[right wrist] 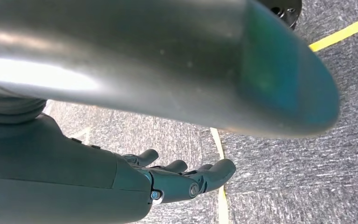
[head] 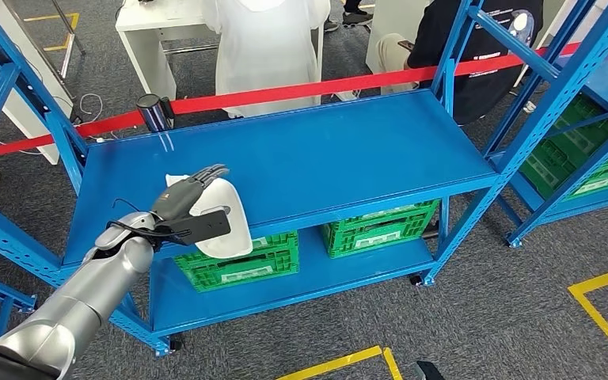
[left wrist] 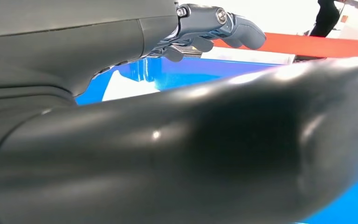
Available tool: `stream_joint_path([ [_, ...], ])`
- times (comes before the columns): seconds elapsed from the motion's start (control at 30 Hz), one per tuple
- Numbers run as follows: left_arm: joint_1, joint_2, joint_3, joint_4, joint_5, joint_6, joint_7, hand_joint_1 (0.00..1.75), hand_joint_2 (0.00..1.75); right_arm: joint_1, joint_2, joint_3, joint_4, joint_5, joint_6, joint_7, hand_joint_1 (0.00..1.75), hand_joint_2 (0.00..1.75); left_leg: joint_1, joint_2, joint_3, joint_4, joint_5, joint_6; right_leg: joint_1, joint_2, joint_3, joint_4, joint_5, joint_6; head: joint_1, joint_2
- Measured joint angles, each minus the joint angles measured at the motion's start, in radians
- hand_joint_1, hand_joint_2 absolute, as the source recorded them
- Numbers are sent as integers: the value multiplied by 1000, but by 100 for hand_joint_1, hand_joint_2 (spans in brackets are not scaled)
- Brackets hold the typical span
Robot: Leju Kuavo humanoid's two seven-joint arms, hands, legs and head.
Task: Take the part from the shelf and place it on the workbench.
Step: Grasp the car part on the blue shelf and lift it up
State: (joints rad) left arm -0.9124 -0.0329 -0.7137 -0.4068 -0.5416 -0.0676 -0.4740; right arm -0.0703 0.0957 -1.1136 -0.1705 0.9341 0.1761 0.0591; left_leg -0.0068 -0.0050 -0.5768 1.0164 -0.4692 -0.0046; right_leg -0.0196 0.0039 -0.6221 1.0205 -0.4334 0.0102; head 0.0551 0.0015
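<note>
My left hand [head: 186, 198] is open over the white part [head: 226, 226] at the table's [head: 324, 150] seven o'clock edge; crate [head: 245, 265] labels unreadable. Right hand [right wrist: 186, 179] hangs loosely spread, holding nothing.

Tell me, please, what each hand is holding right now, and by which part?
The left hand holds nothing; the white part lies on the blue shelf's front edge. The right hand holds nothing.

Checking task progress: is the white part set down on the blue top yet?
Yes: the left hand is open over the white part at the blue top's front edge.
</note>
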Motion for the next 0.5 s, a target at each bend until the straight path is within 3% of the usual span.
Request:
stream_joint_path([
  [0.5, -38, 102, -178, 29, -212, 52, -56, 0, 0, 1, -7, -8, 0, 10, 4, -4, 0, 0, 0, 0, 0, 0, 0, 0, 0, 0, 0, 0, 0, 0, 0, 0],
])
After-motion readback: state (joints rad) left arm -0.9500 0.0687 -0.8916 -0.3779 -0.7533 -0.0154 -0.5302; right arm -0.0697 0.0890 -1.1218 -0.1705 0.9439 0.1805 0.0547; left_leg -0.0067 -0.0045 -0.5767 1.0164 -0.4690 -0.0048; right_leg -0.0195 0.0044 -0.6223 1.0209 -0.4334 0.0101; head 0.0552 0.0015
